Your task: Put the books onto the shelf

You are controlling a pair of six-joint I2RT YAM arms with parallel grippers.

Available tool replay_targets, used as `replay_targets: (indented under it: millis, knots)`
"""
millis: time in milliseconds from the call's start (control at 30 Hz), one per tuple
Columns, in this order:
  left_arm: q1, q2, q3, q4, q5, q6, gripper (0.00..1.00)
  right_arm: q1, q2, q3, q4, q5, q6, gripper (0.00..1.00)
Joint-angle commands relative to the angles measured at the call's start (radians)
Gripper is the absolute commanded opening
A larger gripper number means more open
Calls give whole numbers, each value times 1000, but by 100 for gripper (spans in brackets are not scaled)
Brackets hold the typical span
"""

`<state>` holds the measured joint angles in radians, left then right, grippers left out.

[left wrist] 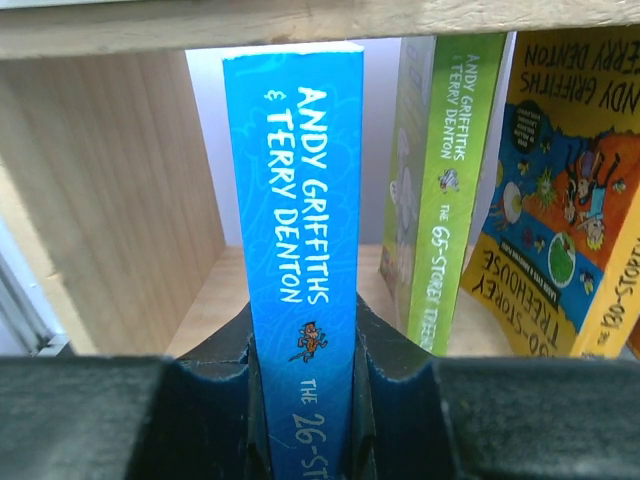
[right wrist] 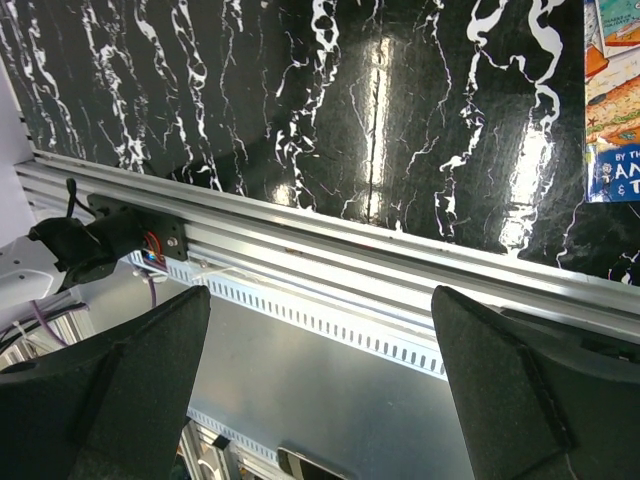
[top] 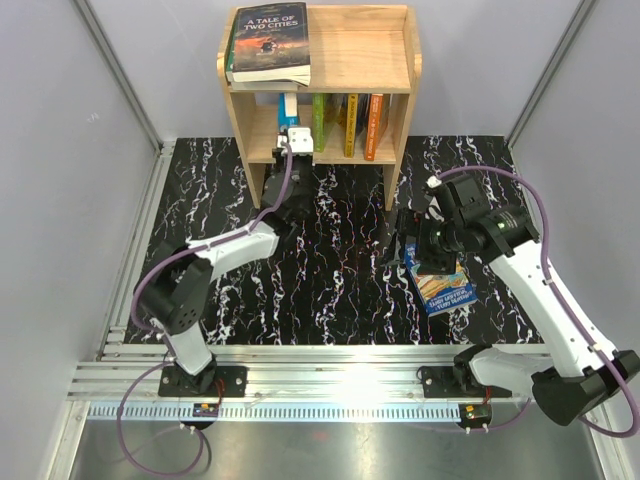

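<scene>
- Top external view: the shelf point(top: 390, 60) stands at the far edge of the black marbled table point(top: 330, 290). "A Tale of Two Cities" point(top: 268, 42) lies flat on the left half of its rimmed top board, and the right half shows bare wood.
- The left gripper point(top: 297, 140) reaches into the lower tier at its left end. A green book point(top: 318, 120), a yellow one point(top: 351, 125) and an orange one point(top: 372, 125) stand further right.
- Left wrist view: the fingers point(left wrist: 225, 355) pinch the blue book point(left wrist: 295, 250) by its lower spine and hold it upright. Open room shows on both sides, with the wooden side panel point(left wrist: 110, 200) apart on the left. The green spine, just beside on the right, leans slightly.
- The blue book's top edge sits just under the upper board.
- The right gripper point(top: 413, 238) hovers by the near-left corner of a book lying flat on the table point(top: 445, 285).
- Right wrist view: those fingers point(right wrist: 150, 380) are spread wide with nothing between them, above the aluminium rail point(right wrist: 400, 280) at the table's near edge.
</scene>
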<state>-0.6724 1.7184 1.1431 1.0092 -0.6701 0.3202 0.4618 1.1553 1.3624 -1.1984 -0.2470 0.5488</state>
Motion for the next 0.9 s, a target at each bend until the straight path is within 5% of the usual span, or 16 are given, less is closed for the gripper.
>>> replay_targets:
  millis: [0,400,867]
  knots:
    - [17,27,70,250,9,-4,0,-6,23,-8,-3,11,-29,100]
    - [183,98,141,132,237,-311,0,-15,84,-13,5,11,-52,100]
    - [227,224,306,33,385,-382,0,-26,133,-36,52,-9,-59,100]
